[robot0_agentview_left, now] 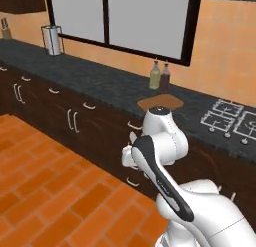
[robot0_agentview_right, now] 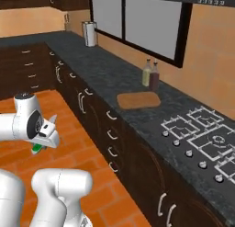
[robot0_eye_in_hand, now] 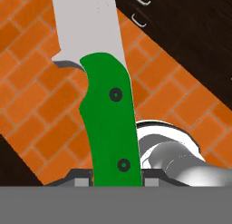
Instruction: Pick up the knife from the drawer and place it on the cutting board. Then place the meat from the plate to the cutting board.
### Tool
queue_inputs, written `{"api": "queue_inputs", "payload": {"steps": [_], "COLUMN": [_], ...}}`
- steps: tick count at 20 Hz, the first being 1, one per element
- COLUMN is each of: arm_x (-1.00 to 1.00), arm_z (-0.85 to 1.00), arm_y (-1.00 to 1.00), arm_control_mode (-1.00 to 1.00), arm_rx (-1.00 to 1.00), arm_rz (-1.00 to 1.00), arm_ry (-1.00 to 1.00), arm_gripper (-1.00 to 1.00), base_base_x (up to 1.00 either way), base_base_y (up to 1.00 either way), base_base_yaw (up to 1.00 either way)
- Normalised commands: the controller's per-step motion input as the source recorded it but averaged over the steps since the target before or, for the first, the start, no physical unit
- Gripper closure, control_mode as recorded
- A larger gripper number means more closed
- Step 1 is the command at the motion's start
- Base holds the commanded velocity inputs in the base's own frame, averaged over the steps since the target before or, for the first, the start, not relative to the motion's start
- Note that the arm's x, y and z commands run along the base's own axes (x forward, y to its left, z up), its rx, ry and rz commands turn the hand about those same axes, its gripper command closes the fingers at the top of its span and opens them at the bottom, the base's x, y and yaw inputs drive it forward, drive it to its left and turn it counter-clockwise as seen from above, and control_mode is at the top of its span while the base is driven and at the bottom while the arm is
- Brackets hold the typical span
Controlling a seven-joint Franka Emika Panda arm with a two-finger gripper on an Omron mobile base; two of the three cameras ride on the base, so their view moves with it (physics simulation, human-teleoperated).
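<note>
One knife [robot0_eye_in_hand: 111, 123] clamped in gripper [robot0_eye_in_hand: 117, 178] over orange brick floor [robot0_agentview_left: 45, 176]; cutting board [robot0_agentview_right: 138, 100] on dark counter [robot0_agentview_right: 110, 74].

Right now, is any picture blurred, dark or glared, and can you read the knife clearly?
Hand view: sharp, evenly lit, knife huge and cut off at the top edge. Right base view: soft, a green sliver under the tool and the grey blade tip above it. Left base view: slightly blurred, dark cabinets, cutting board partly behind the arm; no glare.
</note>
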Motion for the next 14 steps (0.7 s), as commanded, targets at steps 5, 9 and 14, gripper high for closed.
{"api": "queue_inputs", "payload": {"steps": [5,9,14], "arm_x": [0.0,0.0,0.0], "arm_z": [0.0,0.0,0.0], "arm_y": [0.0,0.0,0.0], "arm_control_mode": [1.0,1.0,1.0], "arm_rx": [0.0,0.0,0.0], "arm_rz": [0.0,0.0,0.0], "arm_ry": [0.0,0.0,0.0], "arm_gripper": [1.0,1.0,1.0], "base_base_x": [0.83,0.69,0.78], "base_base_y": [0.81,0.82,0.64], "base_base_yaw": [-0.59,-0.6,-0.56]}}
